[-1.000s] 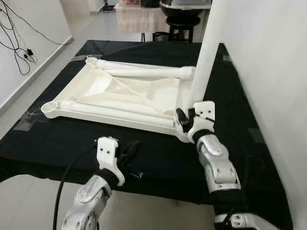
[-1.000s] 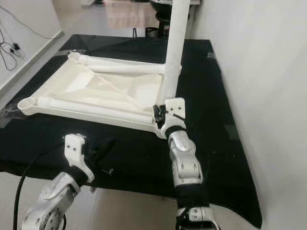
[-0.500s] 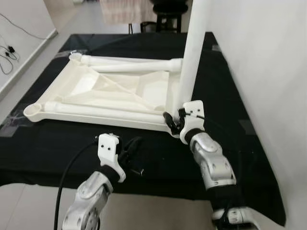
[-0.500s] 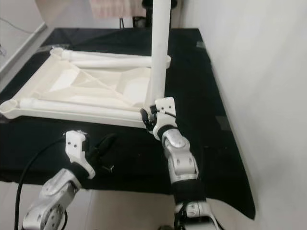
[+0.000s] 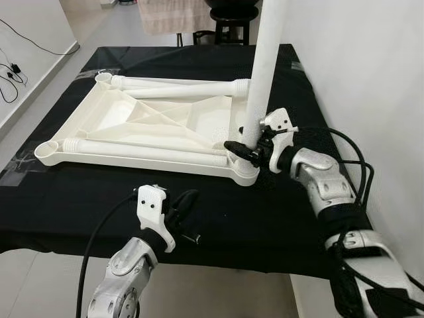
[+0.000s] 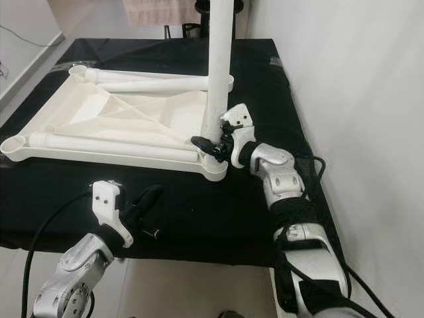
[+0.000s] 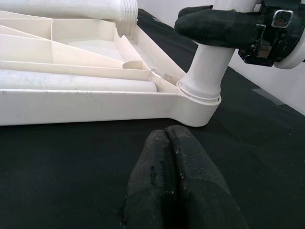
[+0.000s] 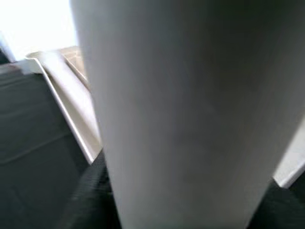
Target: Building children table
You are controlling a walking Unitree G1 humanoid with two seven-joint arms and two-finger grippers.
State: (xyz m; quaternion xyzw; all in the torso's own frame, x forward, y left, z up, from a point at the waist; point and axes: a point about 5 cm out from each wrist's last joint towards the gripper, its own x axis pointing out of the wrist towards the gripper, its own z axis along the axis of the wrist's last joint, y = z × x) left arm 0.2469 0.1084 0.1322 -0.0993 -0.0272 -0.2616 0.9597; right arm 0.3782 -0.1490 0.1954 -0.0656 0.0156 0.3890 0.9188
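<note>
Black cloth (image 5: pixel 79 199) covers the work surface, and on it lies the white tabletop (image 5: pixel 152 129), flipped underside up, ribs and corner sockets showing. Three loose white legs (image 5: pixel 179 89) lie flat across it, two along the far edge and one along the near edge. A fourth leg, the upright leg (image 5: pixel 265 59), stands vertical in the near right corner socket (image 7: pixel 198 98), right beside the white wall.

Right arm reaches in from the right side, forearm roughly level above the cloth, wrist turned toward the upright leg. The right gripper (image 5: pixel 255 149) clasps that leg low down, just above the socket, with one black finger (image 7: pixel 214 26) wrapped across its front and the other side hidden behind the tube; in the right wrist view the leg is pressed close to the lens.

Left arm rises from the near edge, elbow bent, holding the left gripper (image 5: pixel 180 207) low over bare cloth, short of the tabletop's near rim. Its fingers (image 7: pixel 178 191) are pressed together, holding nothing.
</note>
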